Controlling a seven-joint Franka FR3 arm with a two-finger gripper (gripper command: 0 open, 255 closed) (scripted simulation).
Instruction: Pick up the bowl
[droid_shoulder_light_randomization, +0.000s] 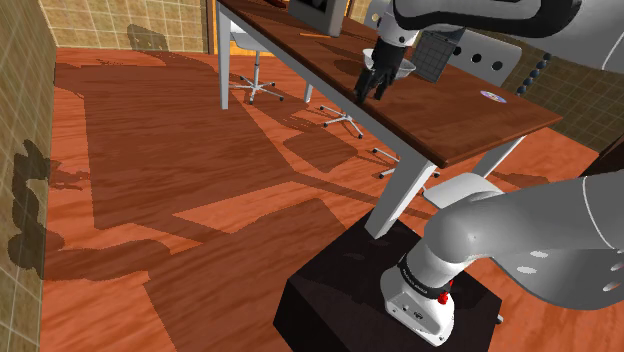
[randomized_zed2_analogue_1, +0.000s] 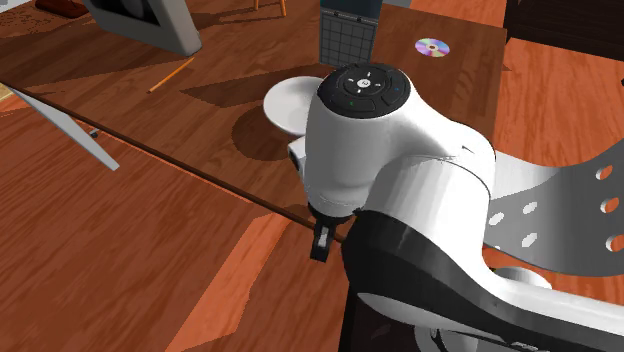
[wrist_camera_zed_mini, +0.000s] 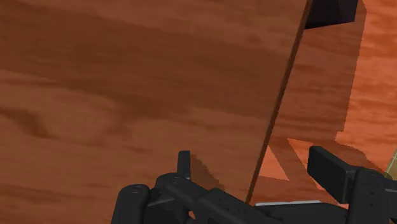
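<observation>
A white bowl (randomized_zed2_analogue_1: 283, 104) stands on the brown wooden table (randomized_zed2_analogue_1: 200, 120), partly hidden behind my white hand. In the shoulder view a sliver of the bowl (droid_shoulder_light_randomization: 370, 52) peeks out just above the black gripper (droid_shoulder_light_randomization: 372, 88). The gripper hangs over the table's near edge, short of the bowl and on the stand's side of it. One black finger (randomized_zed2_analogue_1: 321, 240) pokes out below the wrist in the second exterior view. In the wrist view the gripper (wrist_camera_zed_mini: 254, 164) is open, and the table's edge runs between the fingers with nothing held.
On the table lie a disc (randomized_zed2_analogue_1: 432, 47), a pencil (randomized_zed2_analogue_1: 172, 73), a dark mesh object (randomized_zed2_analogue_1: 345, 38) and a grey screen (randomized_zed2_analogue_1: 140, 18). An office chair (droid_shoulder_light_randomization: 256, 72) stands beyond the table. The dark stand (droid_shoulder_light_randomization: 340, 290) sits on the reddish wood floor.
</observation>
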